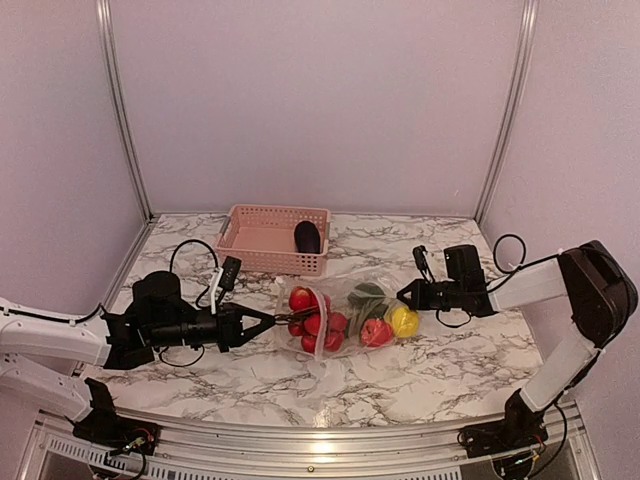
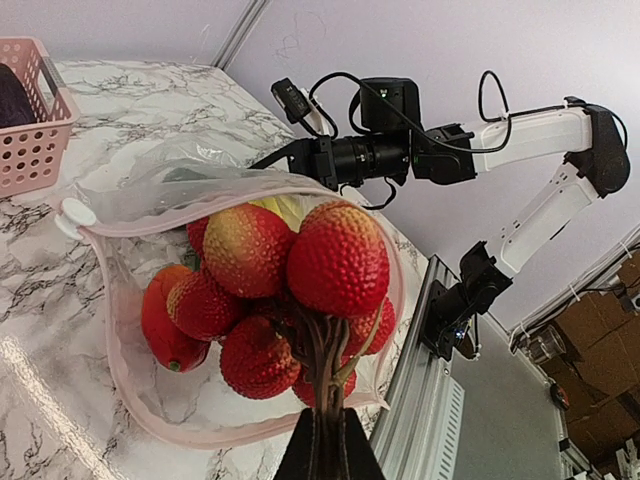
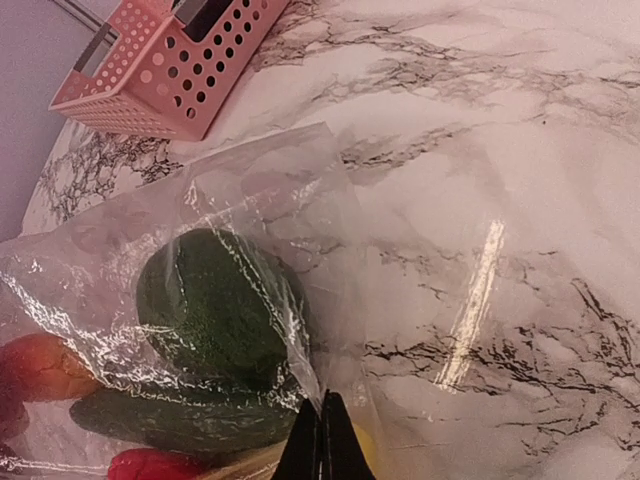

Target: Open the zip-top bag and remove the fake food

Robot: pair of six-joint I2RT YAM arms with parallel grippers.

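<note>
1. The zip-top bag (image 1: 324,352) lies on the marble table (image 1: 430,375), between the two arms and in front of the pink basket (image 1: 262,245). Its mouth points to the left arm and is already open; in the left wrist view the pink zip strip (image 2: 108,310) makes a wide loop around the fruits.
2. Your left gripper (image 2: 325,445) is pinched narrow on the brown stem of the red cluster (image 2: 300,270), which sits right in the mouth of the bag.
3. Your right gripper (image 3: 322,448) has its fingers pressed together on the clear film at the far, closed end, just beside the yellow lemon (image 1: 404,321).
4. Inside the bag you also see a dark green piece (image 3: 215,305) and a cucumber (image 3: 170,420) under the film. One dark piece (image 1: 307,237) lies in the basket.
5. I judge that the film is thin, soft and slippery. It will fold and follow the food, so hold it at the closed end as now.
6. The food looks light, hard and glossy. The round pieces can slip out of the fingers, so take the cluster by its stem, and take the long pieces across their narrow side.
7. The stem is thin; pull it slowly and straight, or the cluster may catch on the zip strip.
</note>
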